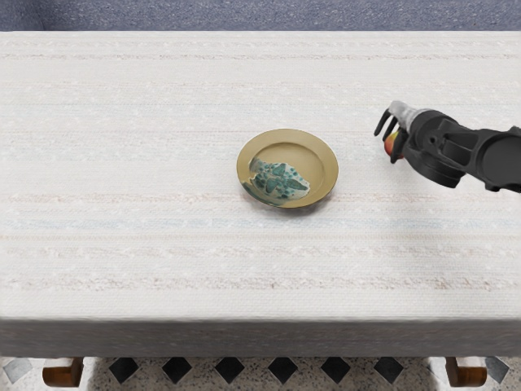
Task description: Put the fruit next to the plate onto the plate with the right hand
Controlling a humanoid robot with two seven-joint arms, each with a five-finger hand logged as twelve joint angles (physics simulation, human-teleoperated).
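A gold plate with a green patterned patch in its bowl lies on the table a little right of centre. To its right, a small red and yellow fruit shows only as a sliver between the fingers of my right hand. The dark hand comes in from the right edge, and its fingers are curled around the fruit. Most of the fruit is hidden by the hand. I cannot tell whether it rests on the table or is lifted. A gap of bare tabletop separates hand and plate.
The pale striped table spans the whole view, with its front edge near the bottom and a dark wall behind it. Below the table edge a checkered floor and wooden legs show.
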